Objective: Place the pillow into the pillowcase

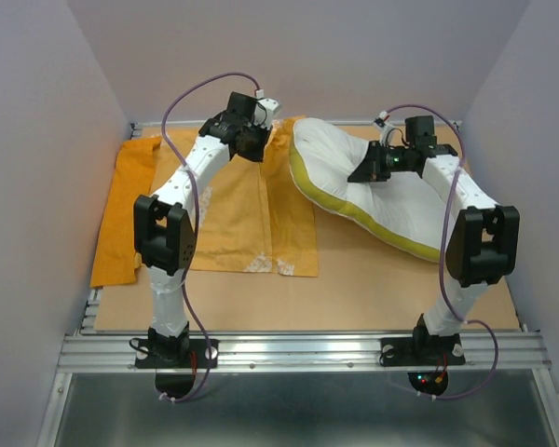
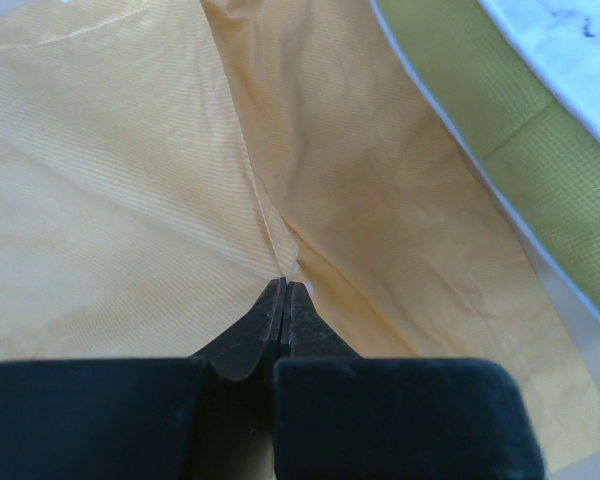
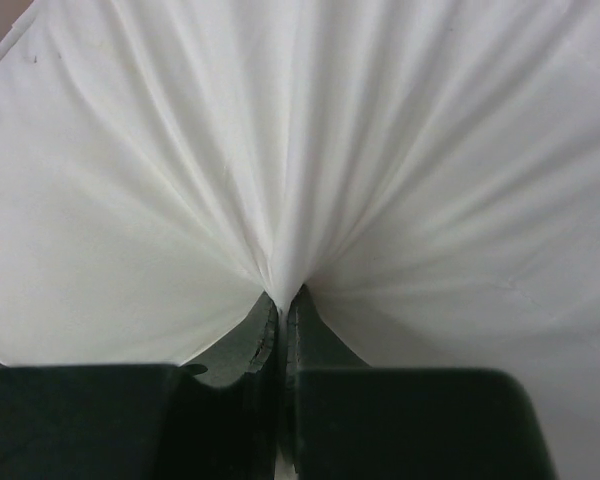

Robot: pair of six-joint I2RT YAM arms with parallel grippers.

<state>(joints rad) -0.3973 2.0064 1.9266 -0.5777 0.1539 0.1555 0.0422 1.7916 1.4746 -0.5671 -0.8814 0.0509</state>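
Nearest me, the flat orange-yellow fabric pillowcase (image 1: 228, 214) lies spread on the brown table (image 1: 354, 289). Just right of it rests the plump white pillow (image 1: 335, 158) with yellow piping. Its long axis slants from the near right up toward the pillowcase's far right corner. The right gripper (image 3: 283, 300) is clenched on a gathered fold of the pillow's white cloth. Farther back, at the pillowcase's opening edge, the left gripper (image 2: 285, 285) pinches orange fabric tight. The pillow's far end sits just beside that pinch, so I'd judge it must travel leftward.
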